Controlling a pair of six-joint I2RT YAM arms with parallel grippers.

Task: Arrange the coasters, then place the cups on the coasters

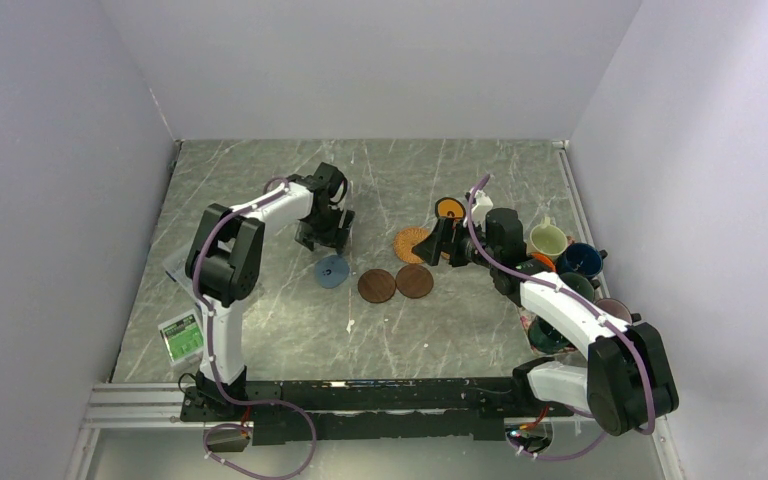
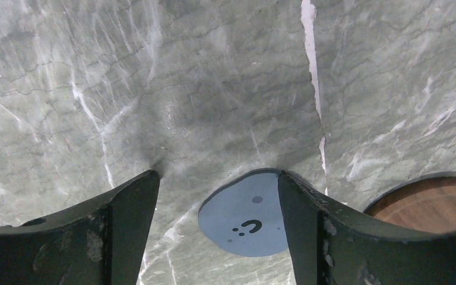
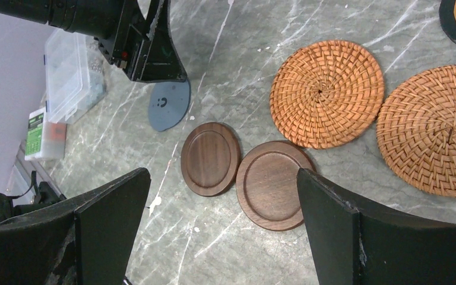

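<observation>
Your left gripper (image 2: pixel 217 178) has its jaws apart, holding nothing. The flat round blue-grey coaster (image 2: pixel 246 217), marked with a small smiley, lies on the marble table (image 2: pixel 154 71) between them, hard by one finger. Your right gripper (image 3: pixel 222 175) hangs wide open above two orange woven coasters (image 3: pixel 211 157).

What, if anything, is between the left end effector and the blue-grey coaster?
Nothing visible. The blue-grey coaster lies flat on the table, showing in the gap between the open fingers of the left end effector.

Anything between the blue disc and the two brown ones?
Nothing: only bare table separates the blue coaster from the brown coasters, clearest in the right wrist view.
</observation>
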